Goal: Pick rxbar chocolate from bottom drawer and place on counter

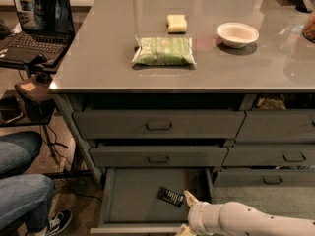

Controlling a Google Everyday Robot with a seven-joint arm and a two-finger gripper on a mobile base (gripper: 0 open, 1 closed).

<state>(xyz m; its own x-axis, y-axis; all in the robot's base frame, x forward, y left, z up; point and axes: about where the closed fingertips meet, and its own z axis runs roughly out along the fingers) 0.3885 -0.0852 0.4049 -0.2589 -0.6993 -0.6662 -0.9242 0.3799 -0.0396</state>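
The rxbar chocolate (173, 196), a small flat black-wrapped bar with pale lettering, lies flat and skewed on the plain grey floor of the pulled-open bottom drawer (133, 200), toward 3 o'clock from the floor's middle. The glossy grey counter (108, 48) spans above at 12 o'clock. The white gripper (187, 213) sits just beside the bar at 4 o'clock.

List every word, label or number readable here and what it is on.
None can be read.
The rxbar chocolate, in the bottom drawer: pale lettering, too blurred.
The green packet on the counter: print too blurred.
The laptop screen: too small.
The gripper, beside the bar in the drawer: no marking seen.
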